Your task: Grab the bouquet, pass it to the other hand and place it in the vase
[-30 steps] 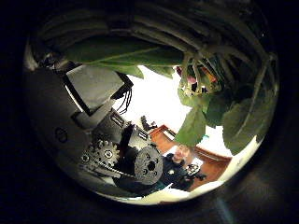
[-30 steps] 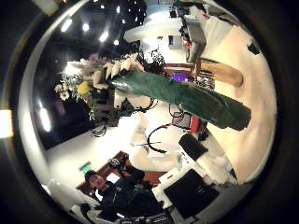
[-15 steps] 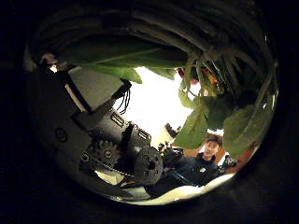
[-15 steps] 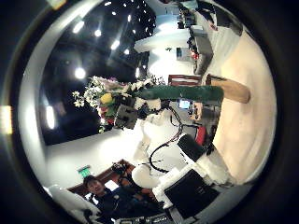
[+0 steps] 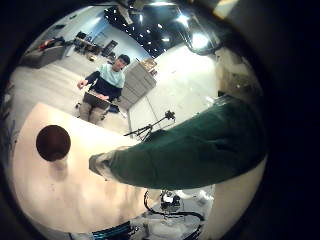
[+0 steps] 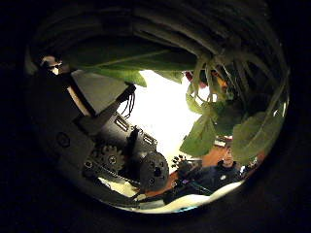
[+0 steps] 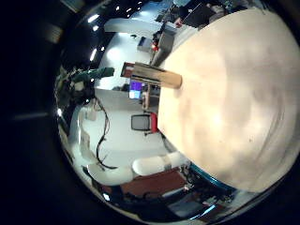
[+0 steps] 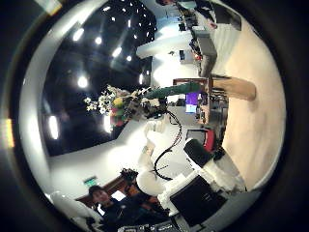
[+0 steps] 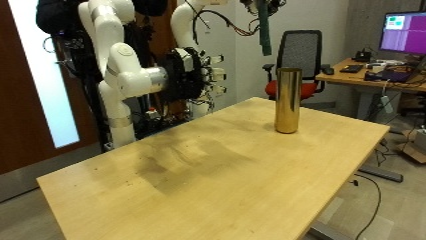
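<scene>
In the outside view my left hand is at the top edge, shut on the bouquet, whose green wrap hangs down just above and beside the tall gold vase on the table's far corner. The left little finger side palm view shows the wrap close by and the vase mouth below. The left thumb side palm view shows stems and leaves against the palm. My right hand is open and holds nothing, away from the vase behind the table's far edge. The right thumb side palm view shows the bouquet over the vase.
The wooden table bears only the vase. An office chair and a desk with a monitor stand behind the vase. The right little finger side palm view shows the table top and the vase.
In the right thumb side palm view the bouquet has moved away from my right hand and swung over the vase. The left thumb side palm view's background has shifted; the stems stay against the palm.
</scene>
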